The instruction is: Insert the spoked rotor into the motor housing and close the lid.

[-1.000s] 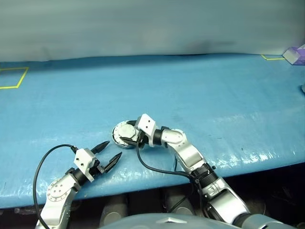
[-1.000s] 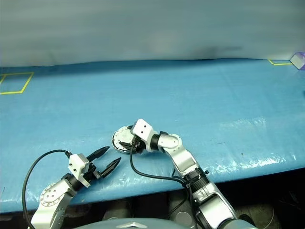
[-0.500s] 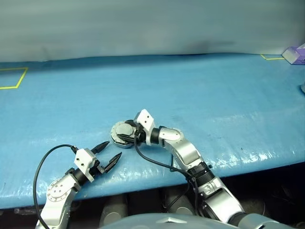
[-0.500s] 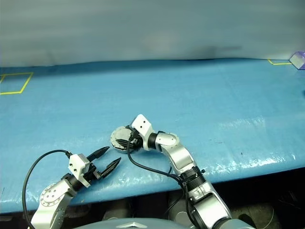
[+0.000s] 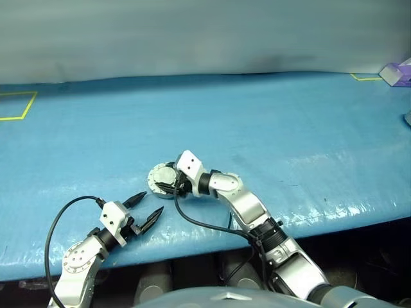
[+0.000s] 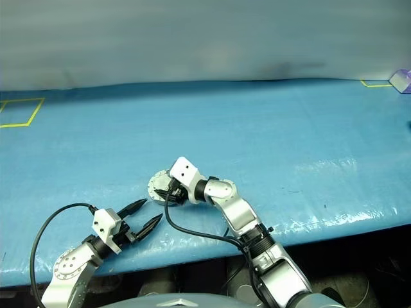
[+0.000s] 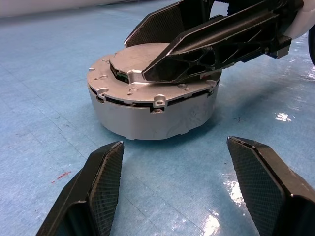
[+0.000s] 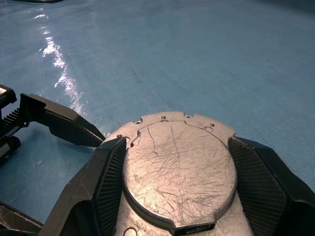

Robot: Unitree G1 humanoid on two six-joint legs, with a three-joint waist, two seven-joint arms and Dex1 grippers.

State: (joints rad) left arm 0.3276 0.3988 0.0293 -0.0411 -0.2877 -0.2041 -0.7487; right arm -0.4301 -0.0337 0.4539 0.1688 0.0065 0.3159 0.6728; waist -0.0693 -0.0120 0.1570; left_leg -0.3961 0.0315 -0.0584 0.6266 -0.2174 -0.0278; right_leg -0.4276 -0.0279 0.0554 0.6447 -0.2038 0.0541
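Note:
The motor housing [image 7: 152,118], a short silver cylinder, stands on the blue table [image 5: 289,128] with the lid [image 8: 177,167] closed on top. My right gripper [image 5: 168,186] reaches in from the right and lies over the top. Its fingers [image 8: 108,187] press either side of the lid's raised, scratched centre plate. My left gripper [image 5: 153,201] is open just in front of the housing and apart from it, nothing between its fingers [image 7: 98,182]. One of its fingers also shows in the right wrist view, beside the lid. The spoked rotor is hidden.
A yellow tape square [image 5: 18,104] marks the far left of the table. A small purple and white box [image 5: 398,72] sits at the far right beside a yellow tape corner [image 5: 366,78]. The table's front edge [image 5: 212,240] runs just behind both wrists.
My right wrist has tipped and edged slightly left over the housing, which now sits a touch further left. The left gripper has stayed where it was.

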